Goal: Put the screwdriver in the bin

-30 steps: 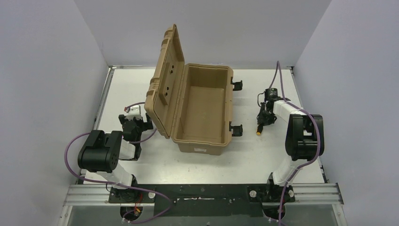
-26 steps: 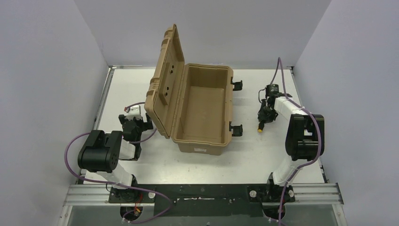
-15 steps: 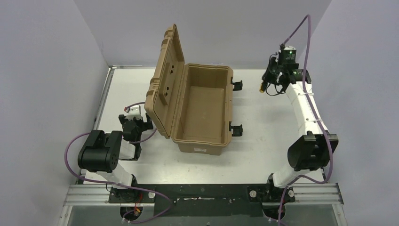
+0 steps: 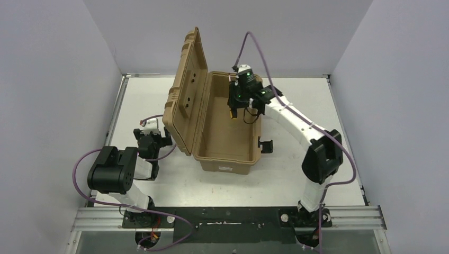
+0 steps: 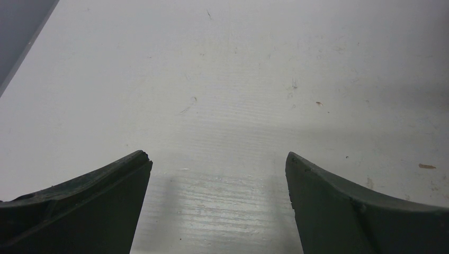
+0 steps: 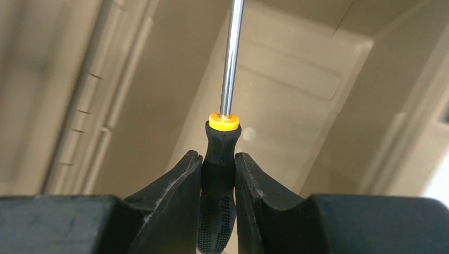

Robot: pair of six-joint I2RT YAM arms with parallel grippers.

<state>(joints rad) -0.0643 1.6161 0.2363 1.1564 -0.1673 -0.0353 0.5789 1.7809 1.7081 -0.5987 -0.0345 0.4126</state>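
Note:
The bin (image 4: 212, 155), a large tan case, stands open at the table's middle with its ribbed lid (image 4: 185, 95) upright on the left. My right gripper (image 4: 234, 109) is shut on the screwdriver (image 4: 232, 113) and holds it above the bin's far inside. In the right wrist view the fingers (image 6: 177, 185) clamp the black handle (image 6: 218, 159). The orange collar and silver shaft (image 6: 232, 58) point away over the bin's tan floor (image 6: 286, 100). My left gripper (image 4: 154, 138) is open and empty, low over the table left of the lid; its view shows only bare table (image 5: 222, 106).
Black latches (image 4: 264, 144) stick out from the bin's right side. The white table (image 4: 317, 106) ends at grey walls on three sides. My left arm's base (image 4: 114, 177) sits near the front left. My right arm (image 4: 296, 124) arches over the bin's right edge.
My right arm has lifted the screwdriver from the table on the right, swung up and leftward, and now holds it over the open bin. The left arm has not moved.

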